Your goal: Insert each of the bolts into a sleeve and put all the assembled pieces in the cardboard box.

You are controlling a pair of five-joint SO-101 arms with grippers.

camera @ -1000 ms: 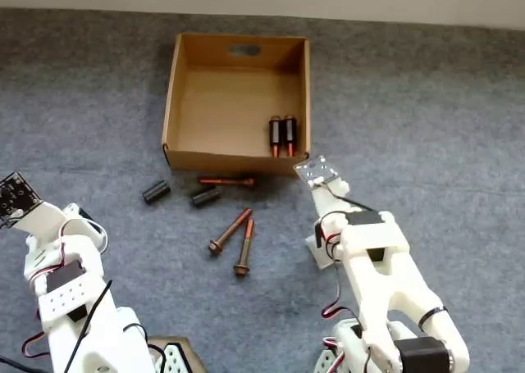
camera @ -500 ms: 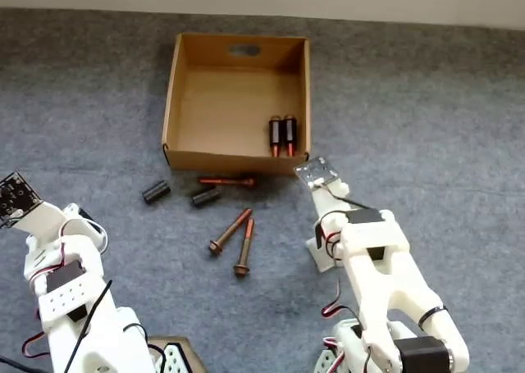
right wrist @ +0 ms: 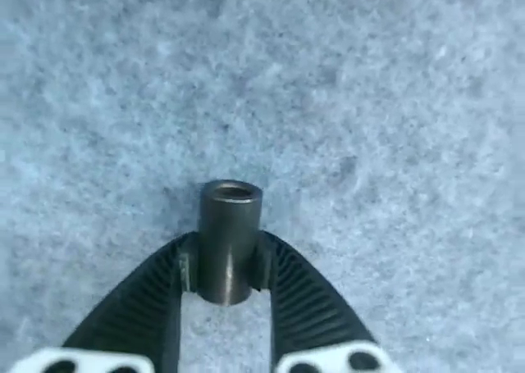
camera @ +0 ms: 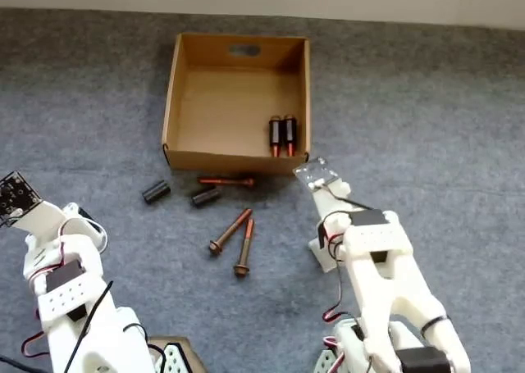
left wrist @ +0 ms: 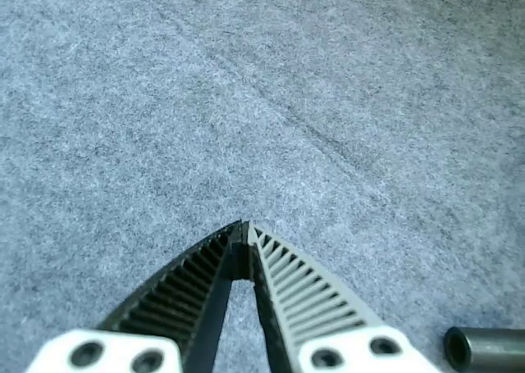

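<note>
The right hand [right wrist: 228, 250] is grasping a dark sleeve [right wrist: 230, 217], its two fingers pressing on the sleeve's sides while the open end is pointing away from the wrist, over the grey desk [camera: 426, 127]. In the high view the right arm [camera: 377, 266] is sitting at the lower right, its wrist reaching toward the box's near right corner.

The left hand [left wrist: 244, 229] is clenched on nothing, its fingertips touching each other above bare desk. The left arm [camera: 61, 275] is sitting at the lower left of the high view, well apart from the parts.

The box [camera: 171, 102] is lying open in the upper centre. Two assembled pieces [camera: 282, 135] are lying side by side inside it, against the near wall by the right corner.

Just below the box, two loose sleeves [camera: 156, 192] [camera: 206, 197] are lying left of centre. One bolt [camera: 225, 180] is lying along the box's near wall, and two more bolts [camera: 230, 230] [camera: 244, 247] are lying close together below it, at the centre of the frame.
</note>
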